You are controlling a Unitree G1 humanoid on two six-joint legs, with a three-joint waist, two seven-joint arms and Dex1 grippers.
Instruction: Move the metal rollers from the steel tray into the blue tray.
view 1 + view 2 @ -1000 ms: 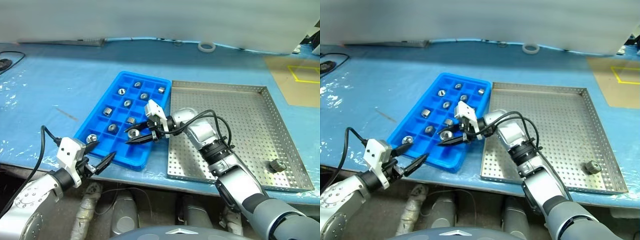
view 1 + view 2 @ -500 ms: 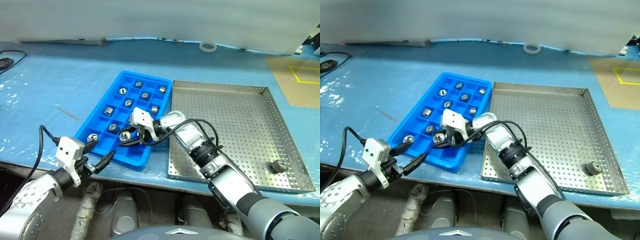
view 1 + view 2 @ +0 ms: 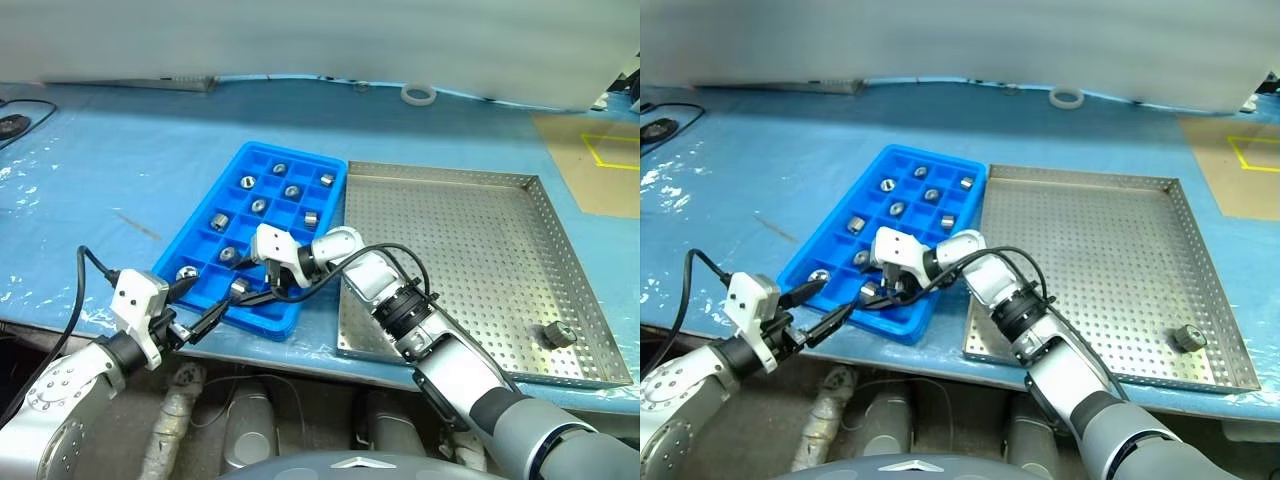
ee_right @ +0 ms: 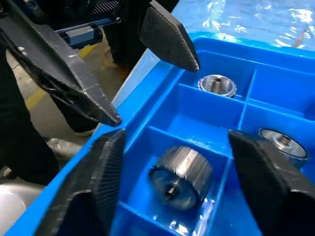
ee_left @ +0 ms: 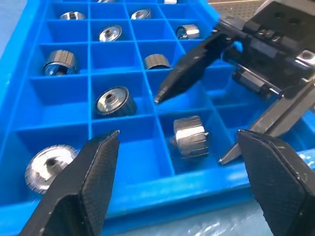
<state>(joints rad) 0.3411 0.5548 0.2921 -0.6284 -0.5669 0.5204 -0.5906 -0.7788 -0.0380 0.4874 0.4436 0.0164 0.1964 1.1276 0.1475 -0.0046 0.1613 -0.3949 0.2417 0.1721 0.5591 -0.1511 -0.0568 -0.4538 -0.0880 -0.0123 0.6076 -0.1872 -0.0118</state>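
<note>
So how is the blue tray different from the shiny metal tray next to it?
The blue tray is plastic and split into little square boxes; the steel tray is one open floor full of holes. The blue tray is narrower; the steel tray is wider. The blue tray holds many metal rollers; the steel tray has just one roller left. Both are rectangles lying flat.

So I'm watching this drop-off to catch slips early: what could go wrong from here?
1. The right gripper has its fingers spread just above the dropped roller, which lies on its side in a near-row compartment of the blue tray; pulling back could clip a divider.
2. The left gripper hovers open at that near edge, so the arms might collide.
3. One roller is left near the steel tray's near right corner.
</note>
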